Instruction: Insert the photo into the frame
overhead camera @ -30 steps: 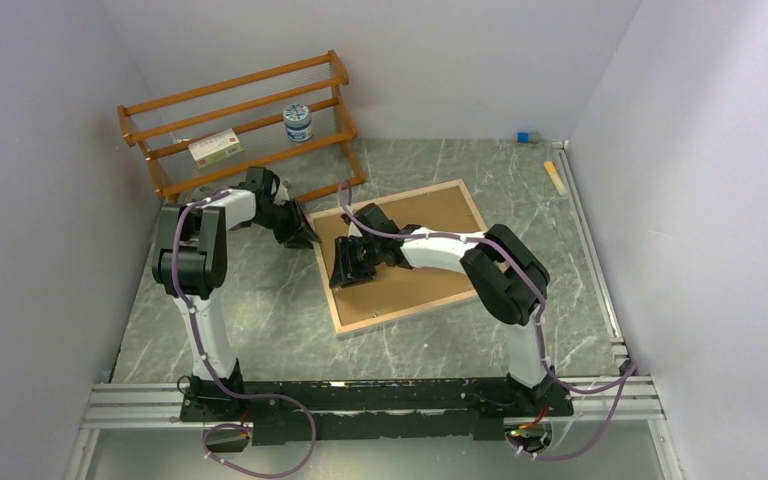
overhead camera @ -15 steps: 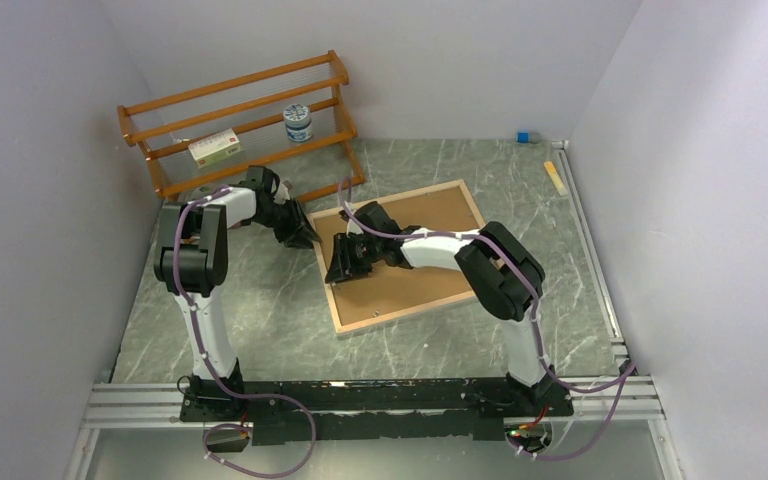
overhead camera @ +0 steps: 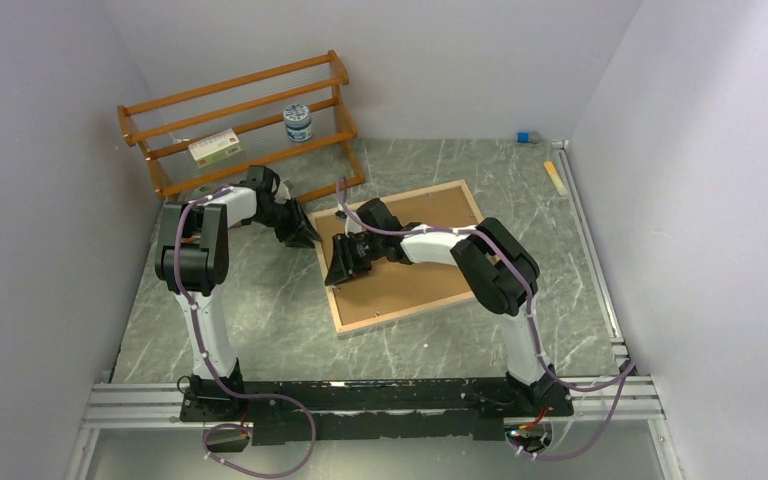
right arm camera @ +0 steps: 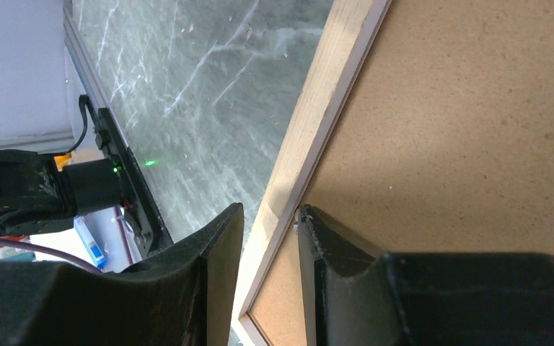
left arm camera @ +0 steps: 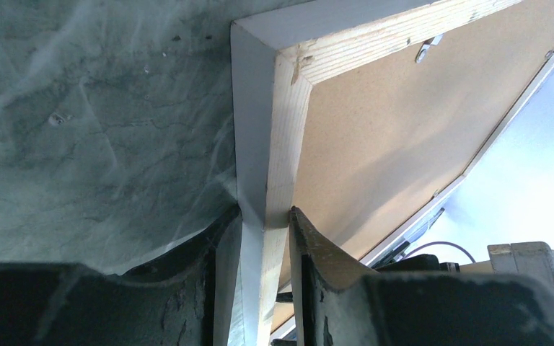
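The frame lies back side up on the table, its pale wood rim around the brown hardboard backing. The photo is hidden. My left gripper is shut on the frame's rim just below its far left corner; in the left wrist view both fingers press the rim. My right gripper straddles the left rim with a small gap; in the right wrist view one finger is outside the rim and the other rests on the backing.
An orange-brown slatted rack stands at the back left, holding a small tin and a box. A small blue object and a pale stick lie at the back right. Walls enclose three sides.
My right gripper has moved a little left, onto the frame's left rim. The left gripper and the frame have stayed in place.
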### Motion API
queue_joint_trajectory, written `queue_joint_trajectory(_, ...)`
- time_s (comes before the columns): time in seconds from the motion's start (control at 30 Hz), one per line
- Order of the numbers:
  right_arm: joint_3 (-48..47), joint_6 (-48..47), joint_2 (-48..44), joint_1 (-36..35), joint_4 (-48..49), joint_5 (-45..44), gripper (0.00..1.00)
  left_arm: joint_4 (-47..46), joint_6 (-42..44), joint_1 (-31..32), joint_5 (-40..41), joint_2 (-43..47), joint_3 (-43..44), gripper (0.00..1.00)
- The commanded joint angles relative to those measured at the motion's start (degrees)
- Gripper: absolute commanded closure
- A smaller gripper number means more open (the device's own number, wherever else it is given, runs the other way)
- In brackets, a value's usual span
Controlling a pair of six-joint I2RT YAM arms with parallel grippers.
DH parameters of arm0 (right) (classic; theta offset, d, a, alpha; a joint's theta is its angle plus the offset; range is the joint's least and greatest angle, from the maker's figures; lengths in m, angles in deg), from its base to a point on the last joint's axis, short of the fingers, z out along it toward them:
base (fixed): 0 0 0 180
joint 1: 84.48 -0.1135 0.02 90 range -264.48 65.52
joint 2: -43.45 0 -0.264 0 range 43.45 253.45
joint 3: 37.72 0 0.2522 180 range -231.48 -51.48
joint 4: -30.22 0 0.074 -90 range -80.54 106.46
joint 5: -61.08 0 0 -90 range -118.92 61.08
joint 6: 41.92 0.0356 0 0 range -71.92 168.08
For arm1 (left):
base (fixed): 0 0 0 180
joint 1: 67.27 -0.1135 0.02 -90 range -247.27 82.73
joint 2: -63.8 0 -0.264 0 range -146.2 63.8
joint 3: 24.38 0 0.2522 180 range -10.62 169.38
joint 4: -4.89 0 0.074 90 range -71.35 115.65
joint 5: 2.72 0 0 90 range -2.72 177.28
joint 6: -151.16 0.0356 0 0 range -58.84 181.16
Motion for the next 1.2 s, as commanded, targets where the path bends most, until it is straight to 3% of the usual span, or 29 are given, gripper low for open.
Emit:
queue_joint_trajectory(0.0,-0.88,-2.66,2.54,-1.12,-4.30,3.77,0.62,-1.96,0.39,0.70,0.45,-2.20,-0.08,0.64)
queue_joint_trajectory(0.63,-5.10,-11.22,6.29,-2.39,-15.46,7.20,0.62,-2.31,0.65,0.71,0.03,-3.21,-0.13,0.65)
queue_joint_trajectory(0.87,-5.42,-11.20,5.07,-2.95,-15.14,11.30,0.61,-2.67,0.52,0.74,-0.26,-3.57,-0.09,0.64)
queue_joint_trajectory(1.03,-2.04,-3.51,-2.11,-0.05,-7.70,4.06,0.58,-2.50,0.56,0.70,0.12,-2.93,-0.21,0.62)
queue_joint_trajectory(1.17,1.81,3.58,-13.02,5.21,-2.06,-6.21,0.53,-2.54,0.48,0.70,0.62,-1.11,-1.36,0.55)
